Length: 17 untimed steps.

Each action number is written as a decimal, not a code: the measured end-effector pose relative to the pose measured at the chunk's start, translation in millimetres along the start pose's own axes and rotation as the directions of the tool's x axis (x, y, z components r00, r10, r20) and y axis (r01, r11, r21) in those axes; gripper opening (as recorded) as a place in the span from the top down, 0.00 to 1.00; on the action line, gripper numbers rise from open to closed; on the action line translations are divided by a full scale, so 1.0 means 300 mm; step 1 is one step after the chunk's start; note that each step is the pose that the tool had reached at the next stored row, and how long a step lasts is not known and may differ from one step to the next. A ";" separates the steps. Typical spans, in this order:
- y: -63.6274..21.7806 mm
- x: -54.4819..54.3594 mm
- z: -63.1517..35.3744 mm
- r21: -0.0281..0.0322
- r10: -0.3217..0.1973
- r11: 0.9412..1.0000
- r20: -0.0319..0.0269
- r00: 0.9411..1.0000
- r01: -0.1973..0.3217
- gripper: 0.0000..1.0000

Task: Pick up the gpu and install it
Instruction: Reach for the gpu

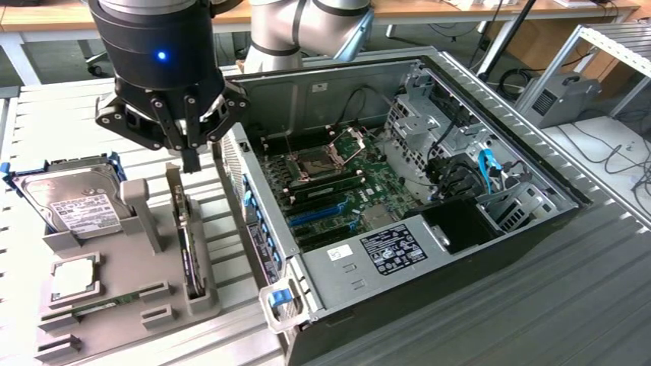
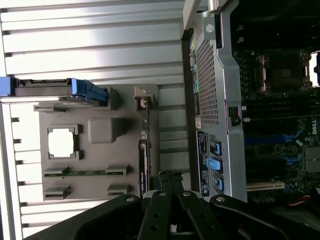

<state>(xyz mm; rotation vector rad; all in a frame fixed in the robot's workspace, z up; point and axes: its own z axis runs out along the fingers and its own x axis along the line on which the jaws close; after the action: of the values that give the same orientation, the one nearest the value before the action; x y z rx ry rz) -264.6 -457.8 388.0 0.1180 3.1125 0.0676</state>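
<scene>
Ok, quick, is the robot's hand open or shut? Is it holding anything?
Hand: closed, holding nothing, close over the gpu.

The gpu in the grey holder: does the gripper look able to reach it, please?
Probably yes: the gripper hangs right above the gpu with nothing between them, though its jaws are shut.

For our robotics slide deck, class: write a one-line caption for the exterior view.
Closed gripper hovers over the graphics card standing in its grey holder, beside the open computer case.
</scene>
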 end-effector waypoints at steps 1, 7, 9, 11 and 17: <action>-0.002 0.000 0.000 0.000 0.000 1.000 0.000 1.000 0.000 0.89; -0.043 -0.003 0.000 0.000 0.000 1.000 0.000 1.000 0.000 0.89; -0.063 -0.005 0.000 0.000 0.000 1.000 0.000 1.000 0.000 0.89; -0.086 -0.006 0.000 0.001 0.000 1.000 0.000 1.000 0.000 0.89; -0.133 -0.010 0.000 0.002 0.000 1.000 0.000 1.000 0.000 0.89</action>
<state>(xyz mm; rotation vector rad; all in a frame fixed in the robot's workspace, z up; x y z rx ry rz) -264.7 -497.8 386.2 0.1180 3.1125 0.0645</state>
